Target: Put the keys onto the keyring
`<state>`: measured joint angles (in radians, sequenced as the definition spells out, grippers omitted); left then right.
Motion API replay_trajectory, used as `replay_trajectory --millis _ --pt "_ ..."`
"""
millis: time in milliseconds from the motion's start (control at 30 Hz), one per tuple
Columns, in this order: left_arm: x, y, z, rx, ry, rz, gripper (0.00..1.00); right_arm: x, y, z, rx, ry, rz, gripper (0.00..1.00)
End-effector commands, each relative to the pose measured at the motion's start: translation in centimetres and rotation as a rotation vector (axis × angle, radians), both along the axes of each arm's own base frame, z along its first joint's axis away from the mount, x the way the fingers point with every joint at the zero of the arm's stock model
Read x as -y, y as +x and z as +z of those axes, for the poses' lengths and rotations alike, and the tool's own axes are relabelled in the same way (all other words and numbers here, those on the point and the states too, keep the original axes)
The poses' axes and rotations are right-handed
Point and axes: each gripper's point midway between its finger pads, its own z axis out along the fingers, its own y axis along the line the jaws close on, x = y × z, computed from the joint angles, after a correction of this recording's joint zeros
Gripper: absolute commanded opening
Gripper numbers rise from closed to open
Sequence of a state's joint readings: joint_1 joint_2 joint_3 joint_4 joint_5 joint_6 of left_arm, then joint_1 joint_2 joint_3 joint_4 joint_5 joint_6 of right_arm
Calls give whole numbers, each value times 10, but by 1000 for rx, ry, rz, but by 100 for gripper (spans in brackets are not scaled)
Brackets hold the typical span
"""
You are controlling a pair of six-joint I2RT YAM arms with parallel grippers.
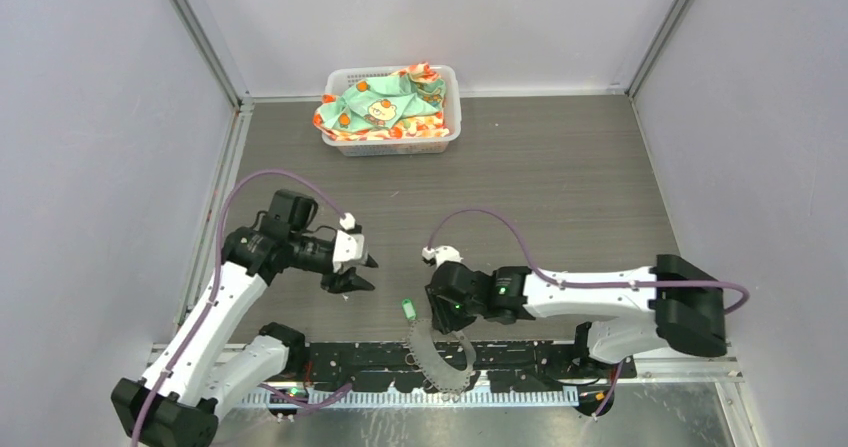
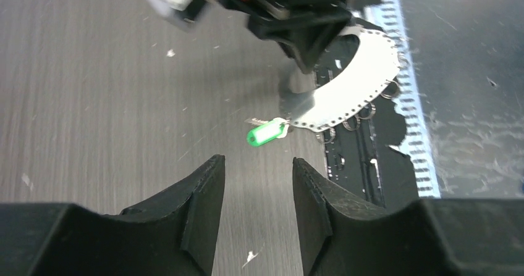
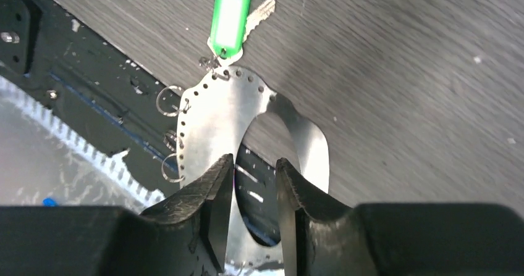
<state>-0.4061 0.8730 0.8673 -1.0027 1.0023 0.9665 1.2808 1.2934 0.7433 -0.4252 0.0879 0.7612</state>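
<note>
Two claws, one key showing. In left wrist view, left gripper (image 2: 258, 165) is half open, empty, hovering. The green key (image 2: 266, 133) lies dead ahead at frame centre, long axis left-right, touching the keyring (image 2: 358, 84) tip. Further up, right gripper (image 3: 254, 165) is farther off, jaws narrow astride the ring's band; clamped or not, can't tell. Bare table (image 2: 92, 103) upper left, black rail (image 2: 364, 158) crowds lower right.

arms (image 1: 225, 307): white links, black joints | cables (image 1: 240, 189): purple, looped
</note>
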Motion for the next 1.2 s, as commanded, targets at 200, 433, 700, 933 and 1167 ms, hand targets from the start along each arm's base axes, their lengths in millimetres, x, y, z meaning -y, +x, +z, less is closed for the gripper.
replay_trajectory --millis 200,433,700,933,1167 --pt "-22 55 30 -17 -59 260 45 -34 -10 -36 -60 -3 119 33" --pt "-20 58 38 -7 -78 276 45 -36 3 -48 -76 -6 74 37" --pt "-22 65 47 60 -76 278 45 -44 53 -63 -71 -55 -3 40" --pt "-23 65 45 83 -71 274 45 -57 102 -65 -75 -54 -7 41" --pt "-25 61 40 89 -61 270 45 -86 152 -77 -97 -25 11 43"
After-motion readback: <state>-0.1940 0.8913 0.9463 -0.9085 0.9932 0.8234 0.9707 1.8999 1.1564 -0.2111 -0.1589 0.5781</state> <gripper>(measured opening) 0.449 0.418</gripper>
